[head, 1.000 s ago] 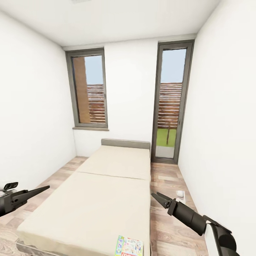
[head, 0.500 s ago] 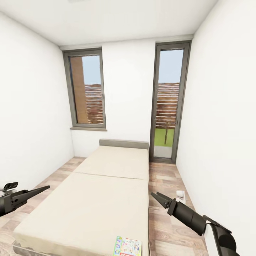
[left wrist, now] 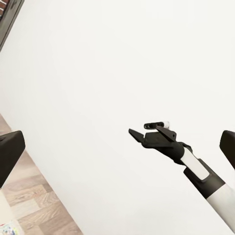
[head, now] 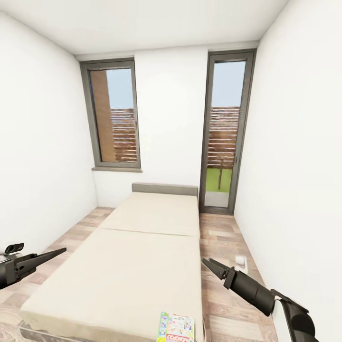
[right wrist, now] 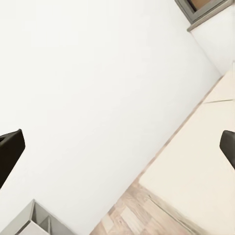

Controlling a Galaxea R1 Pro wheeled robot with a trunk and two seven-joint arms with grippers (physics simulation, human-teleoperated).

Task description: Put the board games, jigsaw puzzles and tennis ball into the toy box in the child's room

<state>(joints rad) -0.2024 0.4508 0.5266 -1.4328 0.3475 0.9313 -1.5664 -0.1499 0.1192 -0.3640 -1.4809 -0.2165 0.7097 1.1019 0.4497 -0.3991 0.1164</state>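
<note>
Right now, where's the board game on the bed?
In the head view the board game lies flat at the near right corner of the bed, to the left of the right gripper and nearer the camera than its fingertips.

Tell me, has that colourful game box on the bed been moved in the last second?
No. The board game keeps its spot at the near corner of the bed; bed, windows and walls shifted together, so the camera moved.

A narrow home bedroom. A beige bed (head: pixel 133 266) fills the centre of the frame over wood-plank floor (head: pixel 223 247). White walls, a window (head: pixel 113 116) upper left, a glazed door (head: pixel 225 133) right.
</note>
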